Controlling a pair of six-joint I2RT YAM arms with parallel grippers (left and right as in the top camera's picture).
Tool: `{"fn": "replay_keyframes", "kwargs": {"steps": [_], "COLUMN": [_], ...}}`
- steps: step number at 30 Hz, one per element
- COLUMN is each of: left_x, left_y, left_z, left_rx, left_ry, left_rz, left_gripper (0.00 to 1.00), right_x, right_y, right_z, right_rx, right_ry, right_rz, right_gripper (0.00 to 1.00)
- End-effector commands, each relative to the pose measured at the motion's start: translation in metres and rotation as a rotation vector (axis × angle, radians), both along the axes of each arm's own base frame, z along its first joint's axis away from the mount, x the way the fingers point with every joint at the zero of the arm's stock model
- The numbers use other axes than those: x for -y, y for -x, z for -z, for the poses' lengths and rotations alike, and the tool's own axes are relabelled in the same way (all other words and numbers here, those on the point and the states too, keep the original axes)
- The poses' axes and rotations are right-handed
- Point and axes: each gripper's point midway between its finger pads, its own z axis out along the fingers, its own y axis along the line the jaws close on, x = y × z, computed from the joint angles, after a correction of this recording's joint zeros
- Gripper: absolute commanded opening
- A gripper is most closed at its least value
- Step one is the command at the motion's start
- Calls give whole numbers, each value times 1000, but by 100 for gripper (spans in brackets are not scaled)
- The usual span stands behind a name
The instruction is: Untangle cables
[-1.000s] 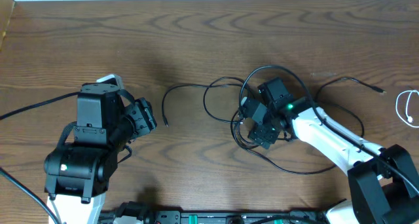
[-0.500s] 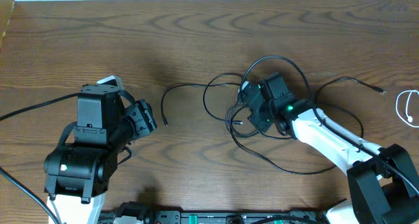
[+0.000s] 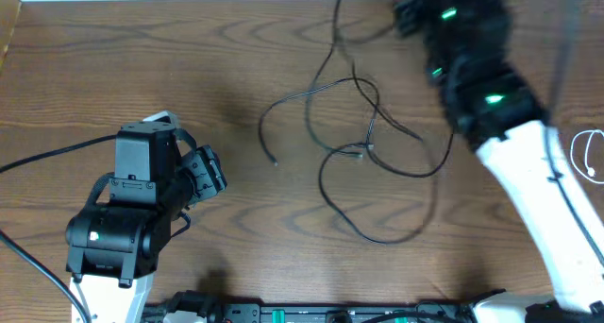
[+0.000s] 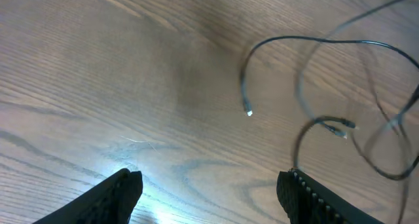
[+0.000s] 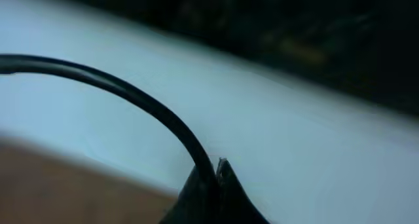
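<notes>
The black cables [image 3: 368,144] lie near the middle of the table [image 3: 142,59], spread into wide, loose loops rather than a tight coil. One strand rises from them and runs off the top edge of the overhead view. One free plug end points toward the left side, and your left wrist camera shows it lying by itself on the wood, with a second plug end just beside the crossing loops. The white cable [image 3: 587,158] sits at the far right edge, well apart from the black ones, so that one looks sorted. Your right claw [image 5: 219,175] is clenched on a black strand: its wrist camera shows the cord pinched right at the closed tips, and the arm hangs high above the far side of the table, blurred in the overhead view. Your left claw [image 4: 213,191] is released and grasps nothing, with its fingers spread over bare wood to the left of the cables and touching none of them. I judge you to be partway through. The bundle is opened up, but several loops cross one another around the middle, and I cannot tell how many separate cords are in there. What is left is to draw the pinched strand clear of those crossings and lay each cord out apart.
</notes>
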Motion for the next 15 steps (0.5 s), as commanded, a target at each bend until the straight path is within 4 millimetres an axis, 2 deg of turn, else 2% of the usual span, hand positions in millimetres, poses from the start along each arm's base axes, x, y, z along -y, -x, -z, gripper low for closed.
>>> {"fn": "replay_keyframes", "kwargs": {"steps": [1,3,5,9,11,13,15], "left_x": [-3,-3,-3,-2,-1,4,13], "left_y": [0,0,0,0,0,0,-1], "left_z": [3,2,2,2,3,4,7], "left_rx": [-9,-9,-9,-9,-12,-20,-37], "left_ry": [-3,-3,-3,-3,2,23,54], "left_rz": [-16,-16,-16,-16,-13,9,51], "left_gripper": [72,72,72,72,72,72,72], "right_x": [57,86,112,152,161,166,171], "right_y": [2,2,2,5,8,9,8], "right_z": [-39,-46,-43,-10,16,28,28], "right_rx": [68,73,51,-78,-178,-227,-227], "right_ry": [-77,-104,-106,-156,-173,-168,-170], "right_rz": [165,242,300,398,408,405,411], "right_gripper": [1,1,1,1,1,1,1]}}
